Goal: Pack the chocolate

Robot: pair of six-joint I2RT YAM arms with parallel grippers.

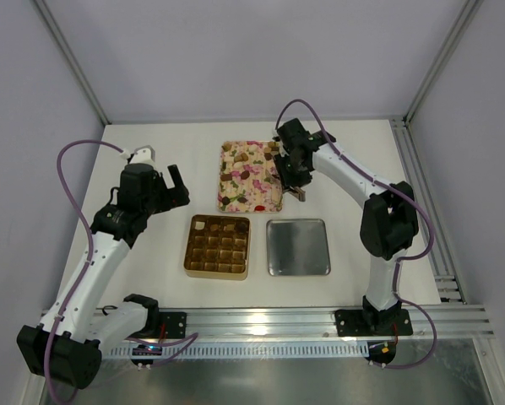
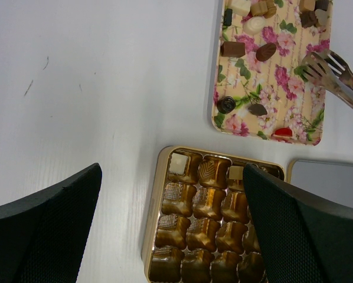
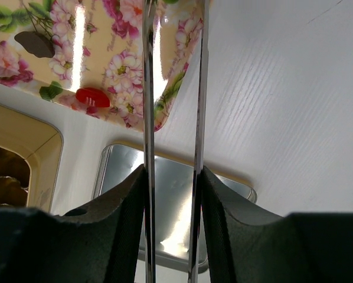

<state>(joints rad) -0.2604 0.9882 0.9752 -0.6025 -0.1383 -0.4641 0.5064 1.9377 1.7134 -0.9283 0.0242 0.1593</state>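
White tabletop point(image 1: 151, 143) lies bare left of the pink flowered tray point(image 2: 283, 94) and gold box point(image 2: 153, 206), and right of the silver tin point(image 1: 298, 246). Box and tin sit side by side with a narrow gap, just nearer than the tray. Most chocolate point(image 2: 266, 52) lies scattered on the tray. One cream piece point(image 2: 177, 163) fills the box's far-left cell. The left gripper point(image 2: 172, 171) hangs spread wide, left of the tray. The right gripper point(image 3: 172, 177) clamps metal tongs point(image 2: 330, 68) over the tray's right edge.

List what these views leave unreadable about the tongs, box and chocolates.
Right wrist: tongs tips cut off by top edge.
Left wrist: gold box right cells hidden behind left gripper; bottom row cropped.
Top external: chocolate too small to count; right arm overlaps the tray.
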